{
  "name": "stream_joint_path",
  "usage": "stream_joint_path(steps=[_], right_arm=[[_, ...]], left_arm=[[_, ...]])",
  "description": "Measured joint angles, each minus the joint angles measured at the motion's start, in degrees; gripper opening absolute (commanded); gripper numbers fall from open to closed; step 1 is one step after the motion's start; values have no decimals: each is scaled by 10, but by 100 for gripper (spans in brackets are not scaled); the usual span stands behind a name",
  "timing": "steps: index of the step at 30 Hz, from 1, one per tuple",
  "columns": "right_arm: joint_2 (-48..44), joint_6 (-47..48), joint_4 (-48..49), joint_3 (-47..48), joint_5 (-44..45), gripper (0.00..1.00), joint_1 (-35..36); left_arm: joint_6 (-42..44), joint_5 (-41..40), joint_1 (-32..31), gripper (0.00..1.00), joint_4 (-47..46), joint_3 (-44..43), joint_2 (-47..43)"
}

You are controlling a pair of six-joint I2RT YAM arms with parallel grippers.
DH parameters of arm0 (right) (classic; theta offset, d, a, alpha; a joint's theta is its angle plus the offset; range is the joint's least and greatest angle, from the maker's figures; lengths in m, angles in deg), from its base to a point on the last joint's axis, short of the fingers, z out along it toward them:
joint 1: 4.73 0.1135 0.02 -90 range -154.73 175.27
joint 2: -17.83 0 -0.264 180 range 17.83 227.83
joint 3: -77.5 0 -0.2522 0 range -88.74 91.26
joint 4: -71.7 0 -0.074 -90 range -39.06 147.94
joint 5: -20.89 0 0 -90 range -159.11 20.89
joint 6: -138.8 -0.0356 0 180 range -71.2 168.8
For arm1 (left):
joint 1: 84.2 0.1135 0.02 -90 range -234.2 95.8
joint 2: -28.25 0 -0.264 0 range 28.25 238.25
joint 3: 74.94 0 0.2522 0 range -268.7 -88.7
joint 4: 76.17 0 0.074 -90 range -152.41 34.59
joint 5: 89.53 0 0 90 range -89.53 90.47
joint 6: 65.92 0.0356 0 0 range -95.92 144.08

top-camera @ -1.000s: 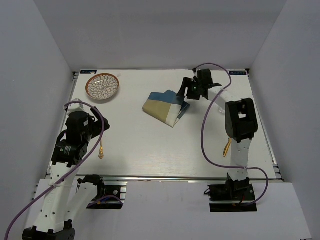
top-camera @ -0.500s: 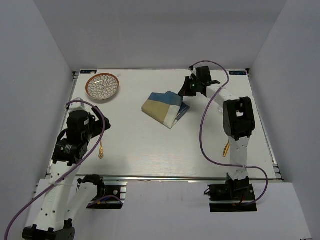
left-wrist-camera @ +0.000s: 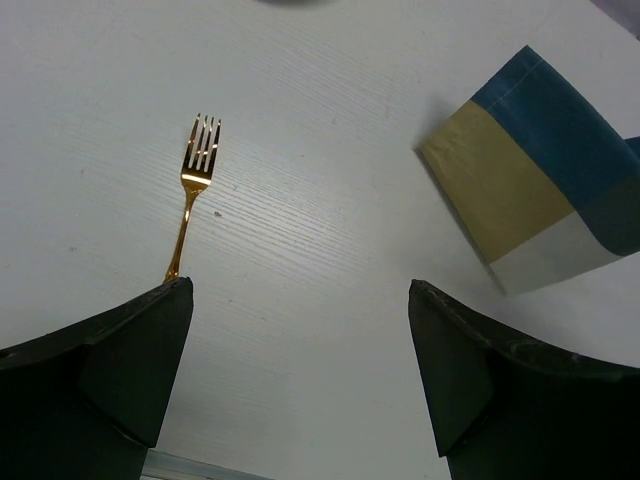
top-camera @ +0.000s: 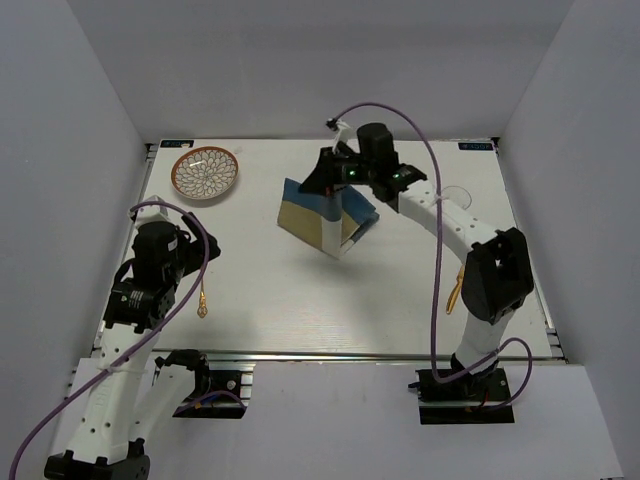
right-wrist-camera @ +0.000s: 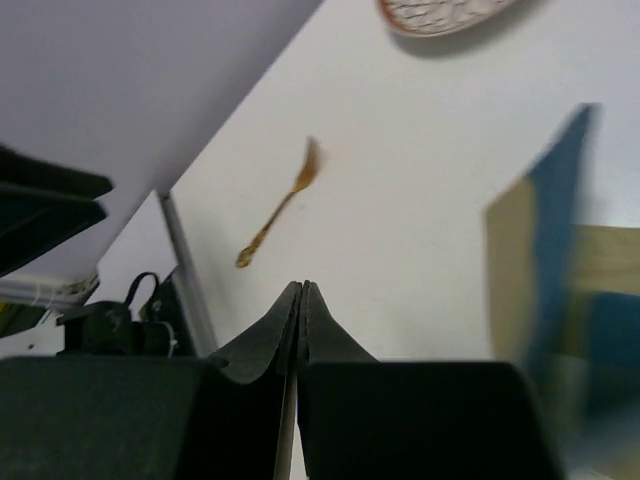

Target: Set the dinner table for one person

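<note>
The blue-and-tan placemat (top-camera: 318, 214) hangs partly lifted over the white dinner table (top-camera: 300, 290), one edge pinched in my right gripper (top-camera: 326, 184), which is shut on it. In the right wrist view the jaws (right-wrist-camera: 303, 285) are pressed together on a thin strip of cloth, with the placemat (right-wrist-camera: 545, 270) a blur at the right. My left gripper (left-wrist-camera: 300, 285) stands wide open and holds nothing, high over the table's near left part. A gold fork (left-wrist-camera: 190, 195) lies just ahead of its left finger; the placemat (left-wrist-camera: 535, 170) shows at the upper right.
A patterned round plate (top-camera: 205, 172) sits at the far left corner. The gold fork (top-camera: 203, 298) lies beside the left arm. Another gold utensil (top-camera: 453, 295) lies near the right arm. A metal rail (top-camera: 320, 355) runs along the front edge.
My right gripper has shut on the placemat's far edge and swung left and up, raising the cloth and dragging it leftwards. The left arm has not moved.
</note>
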Motion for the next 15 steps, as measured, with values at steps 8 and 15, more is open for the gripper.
stream_joint_path(steps=[8, 15], right_arm=[[-65, -51, 99, -243, 18, 41, 168], [-157, -79, 107, -345, 177, 79, 166]], left_arm=[[-11, -23, 0, 98, 0, 0, -23], [-14, -26, 0, 98, 0, 0, -25]])
